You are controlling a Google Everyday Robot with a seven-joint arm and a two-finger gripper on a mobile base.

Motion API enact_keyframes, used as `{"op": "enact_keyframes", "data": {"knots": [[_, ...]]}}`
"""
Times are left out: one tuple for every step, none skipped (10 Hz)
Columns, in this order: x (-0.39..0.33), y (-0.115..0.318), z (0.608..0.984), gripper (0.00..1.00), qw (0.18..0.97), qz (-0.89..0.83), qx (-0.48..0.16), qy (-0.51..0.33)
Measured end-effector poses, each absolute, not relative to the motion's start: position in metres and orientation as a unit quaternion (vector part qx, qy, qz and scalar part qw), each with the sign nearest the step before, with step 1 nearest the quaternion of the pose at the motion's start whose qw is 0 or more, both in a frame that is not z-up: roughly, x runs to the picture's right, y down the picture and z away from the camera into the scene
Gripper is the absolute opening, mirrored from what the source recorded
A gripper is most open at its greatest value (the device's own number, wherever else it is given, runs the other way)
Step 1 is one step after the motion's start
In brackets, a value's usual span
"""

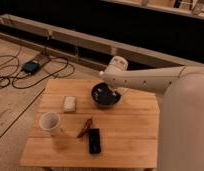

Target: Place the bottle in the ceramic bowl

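The dark blue-black ceramic bowl (102, 98) stands on the wooden table (125, 135), at the back middle. My white arm reaches in from the right, and my gripper (113, 92) hangs down over the bowl's right rim. A pale shape under the wrist dips into the bowl there. I cannot tell whether it is the bottle or part of the gripper. No bottle shows anywhere else on the table.
A small white rectangular block (69, 103) lies left of the bowl. A white cup (50, 123) stands at the front left. A red object (85, 127) and a black flat device (94, 141) lie in front of the bowl. Cables run over the floor at the left.
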State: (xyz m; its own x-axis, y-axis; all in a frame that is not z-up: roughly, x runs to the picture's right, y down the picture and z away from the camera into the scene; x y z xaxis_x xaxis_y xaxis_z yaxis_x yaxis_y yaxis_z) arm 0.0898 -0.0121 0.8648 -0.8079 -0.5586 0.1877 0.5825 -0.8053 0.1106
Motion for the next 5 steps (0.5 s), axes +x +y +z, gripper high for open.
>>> {"op": "enact_keyframes", "data": {"knots": [[0.083,-0.010,0.873,0.00,0.298,-0.949,-0.063,-0.085],[0.075,-0.009,0.884,0.00,0.294,-0.950,-0.050,-0.088],[0.070,-0.009,0.893,0.01,0.291,-0.952,-0.039,-0.090],[0.063,-0.008,0.902,0.08,0.286,-0.954,-0.026,-0.092],[0.059,-0.008,0.908,0.16,0.282,-0.955,-0.017,-0.094]]}}
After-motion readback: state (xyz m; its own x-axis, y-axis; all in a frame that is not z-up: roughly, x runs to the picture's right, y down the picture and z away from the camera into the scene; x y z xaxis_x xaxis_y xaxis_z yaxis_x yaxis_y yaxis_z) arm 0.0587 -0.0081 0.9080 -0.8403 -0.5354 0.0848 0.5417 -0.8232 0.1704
